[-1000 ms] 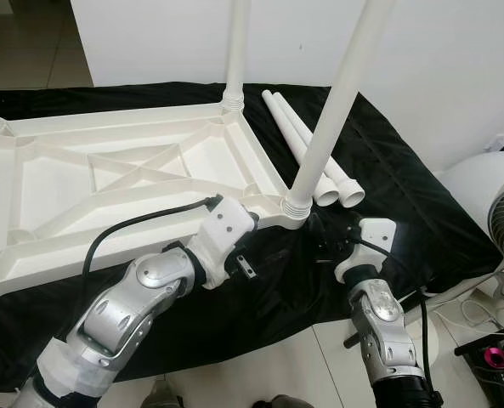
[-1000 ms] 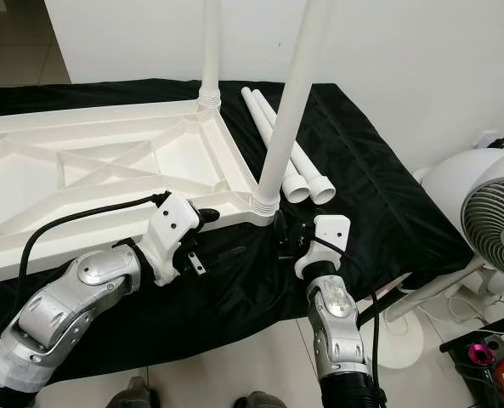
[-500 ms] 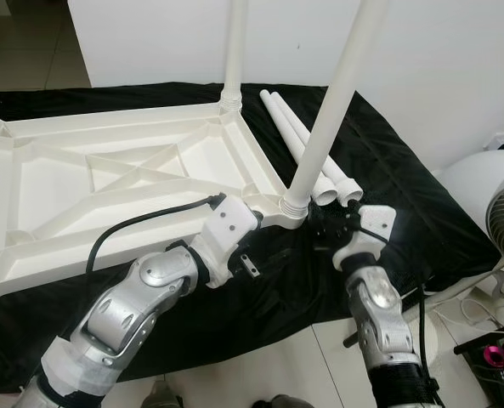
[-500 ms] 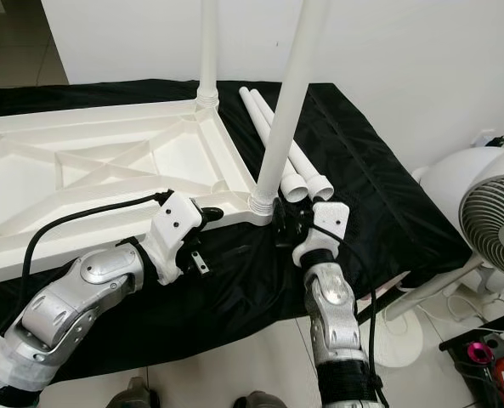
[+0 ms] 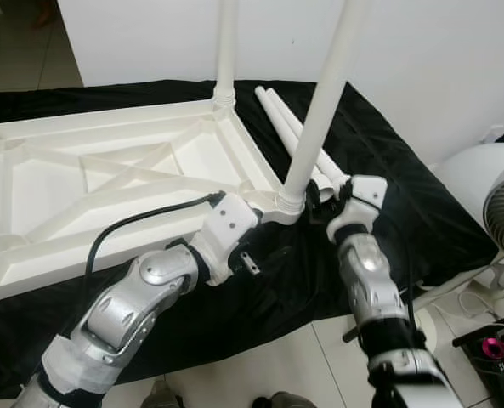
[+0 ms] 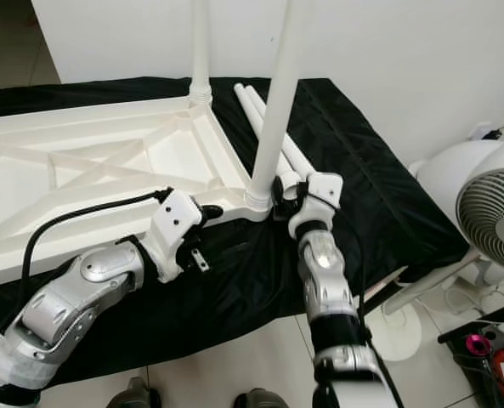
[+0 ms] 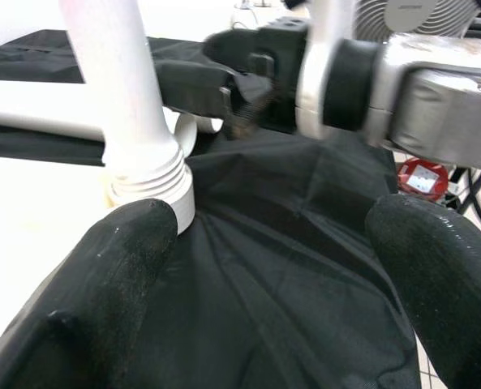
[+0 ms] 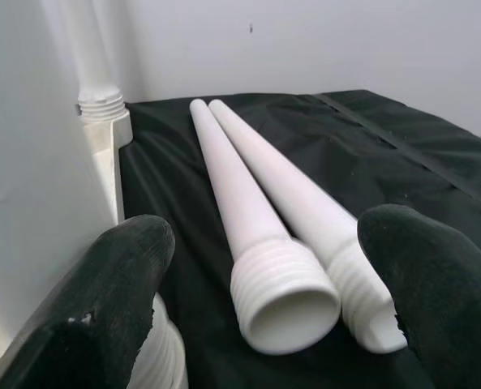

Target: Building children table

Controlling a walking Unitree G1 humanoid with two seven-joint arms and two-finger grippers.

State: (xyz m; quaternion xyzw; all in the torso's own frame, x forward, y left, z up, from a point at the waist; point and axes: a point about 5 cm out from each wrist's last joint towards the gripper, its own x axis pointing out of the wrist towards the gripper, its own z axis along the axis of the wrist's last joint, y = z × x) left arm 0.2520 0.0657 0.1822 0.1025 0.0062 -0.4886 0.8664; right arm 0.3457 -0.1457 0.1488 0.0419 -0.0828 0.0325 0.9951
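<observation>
Plastic children's table (image 5: 133, 170), white and ribbed, lies upside down on a black cloth (image 5: 387, 161), and the cloth covers whatever surface is underneath. Two legs are already screwed into its right-hand corners and stand upright: the near leg (image 5: 319, 102) at the corner closest to the robot, the far leg (image 5: 226, 42) at the corner toward the white wall (image 5: 438, 51). Two loose legs (image 8: 264, 203) lie side by side on the cloth just right of the table, threaded ends pointing toward the robot.

The left claw (image 7: 264, 243) sits low over the cloth at the near right corner, fingers apart and holding nothing; both fingers are a little short of the threaded collar of the near leg, not touching it. The right claw (image 8: 260, 267) is just right of the near leg, its fingers (image 8: 423, 267) spread wide with the threaded ends of the loose legs between them, not gripped. A white fan (image 6: 498, 204) stands on the floor to the right of the cloth.
</observation>
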